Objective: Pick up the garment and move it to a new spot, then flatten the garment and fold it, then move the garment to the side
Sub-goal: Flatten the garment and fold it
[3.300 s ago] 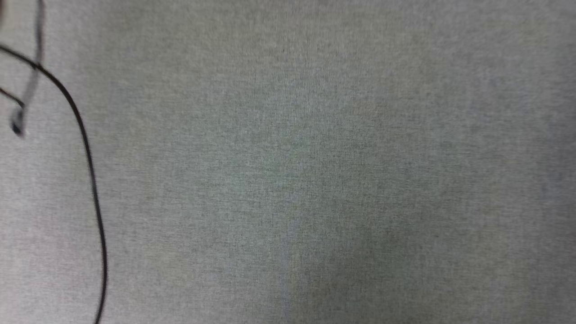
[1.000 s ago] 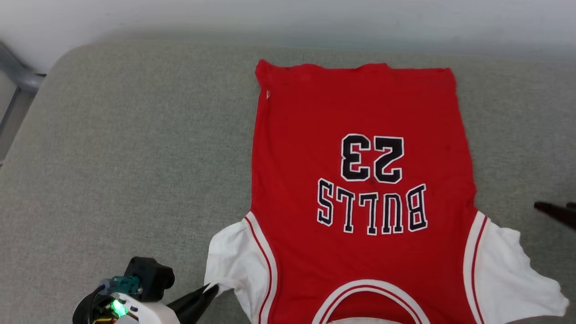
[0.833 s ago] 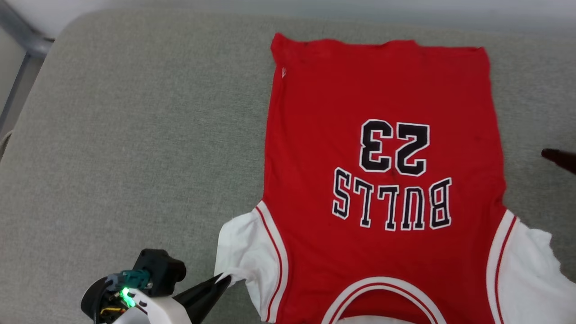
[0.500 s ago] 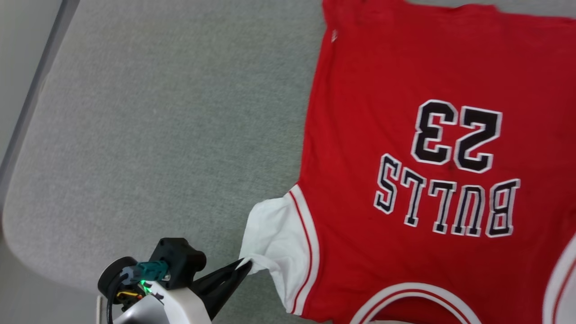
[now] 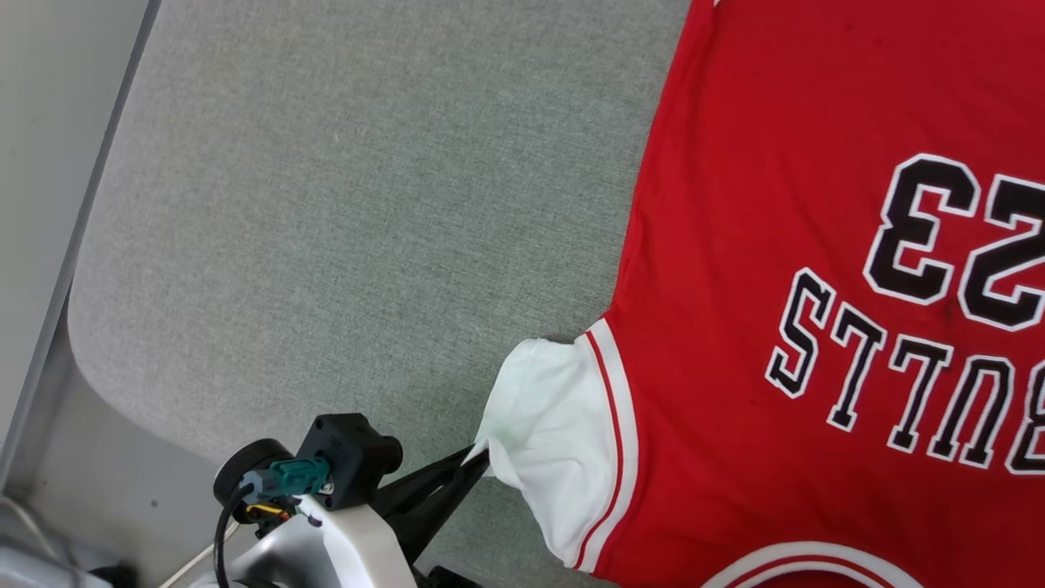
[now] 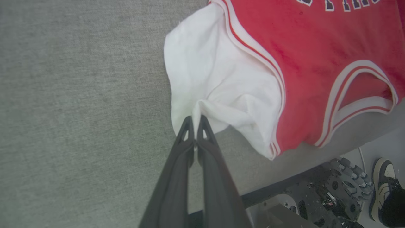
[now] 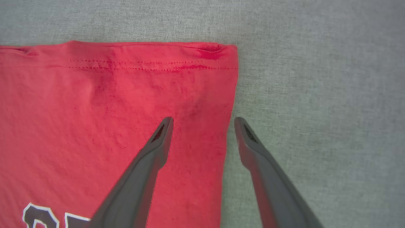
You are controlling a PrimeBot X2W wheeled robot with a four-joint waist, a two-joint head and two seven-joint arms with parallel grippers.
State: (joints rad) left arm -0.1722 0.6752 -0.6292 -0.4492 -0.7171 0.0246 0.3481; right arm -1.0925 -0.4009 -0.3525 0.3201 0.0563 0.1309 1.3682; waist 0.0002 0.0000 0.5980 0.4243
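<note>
- While lying print-up and mostly smooth on the grey cushion (image 5: 326,204), reads as already past the "move it" part. Talking about the shirt (image 5: 735,286) here, collar end by the cushion's front edge, hem toward the cushion's back.
- Left claw (image 6: 193,118): squeezed tight on a small fold at the tip of the white sleeve (image 6: 208,72), just above the cushion near its front edge. Nothing else in the grip.
- Probably pinched there to drag the sleeve out flat across the cushion, or to flip it inward for a first fold. Can't call which.
- Sleeve itself puckered toward the pinch and lifted a bit off the cushion, so not flat yet.
- Right claw (image 7: 204,122): spread wide, holding nothing. Hovering toward the back of the cushion, half over red cloth and half over bare cushion, straddling the shirt's side edge just short of the hem corner (image 7: 221,50).
- Likely lined up that way to close on that edge for a two-handed stretch or fold. Can't tell about contact with the cushion.
- Worth watching: thin, floppy cloth, so easy to slide the whole shirt across the cushion instead of just smoothing the sleeve.
</note>
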